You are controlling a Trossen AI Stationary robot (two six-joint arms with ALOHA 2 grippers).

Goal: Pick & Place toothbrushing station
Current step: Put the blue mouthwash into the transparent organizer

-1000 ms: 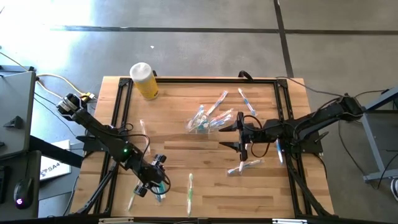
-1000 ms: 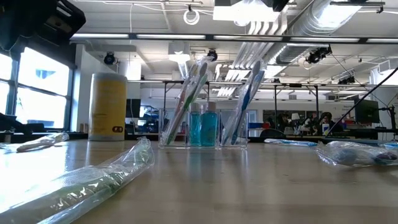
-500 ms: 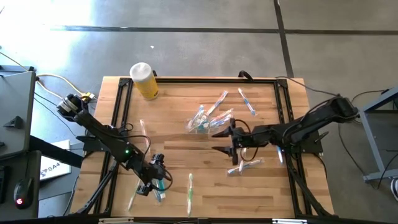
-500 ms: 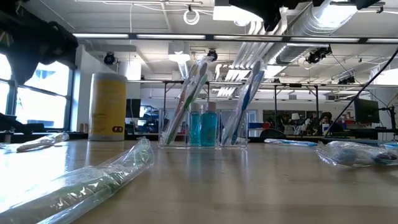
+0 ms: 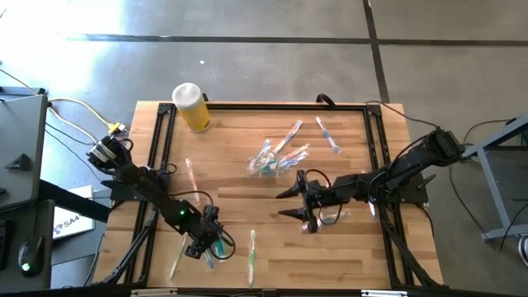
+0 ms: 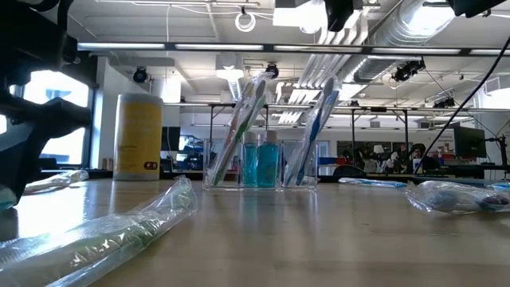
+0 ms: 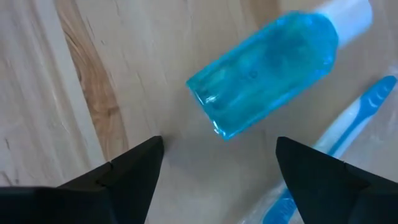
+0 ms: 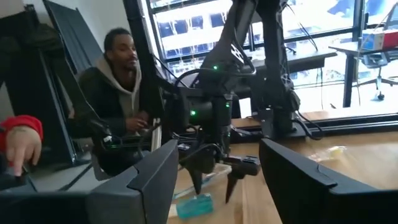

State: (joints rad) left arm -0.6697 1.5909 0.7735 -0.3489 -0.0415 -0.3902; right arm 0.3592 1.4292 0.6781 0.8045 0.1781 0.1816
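The clear container stands mid-table on its base with toothbrushes and blue bottles upright in it. More wrapped toothbrushes lie flat around it. At the near left, my left gripper points steeply down, open, over a small blue bottle with a white cap that lies on its side. Its fingers stand short of the bottle and touch nothing. A blue toothbrush lies beside the bottle. My right gripper hovers level, pointing toward the table's left, open with nothing between its fingers.
A yellow bottle with a white cap stands at the far left corner. Wrapped toothbrushes lie near the front edge, under my right arm and at the far right. A black frame borders the table. A person sits beyond the table's left side.
My left gripper has sunk toward the blue bottle at the near left and now shows at the left of the low view. My right gripper has travelled toward the table's left and near edge, sinking a little and rolling slightly, still open.
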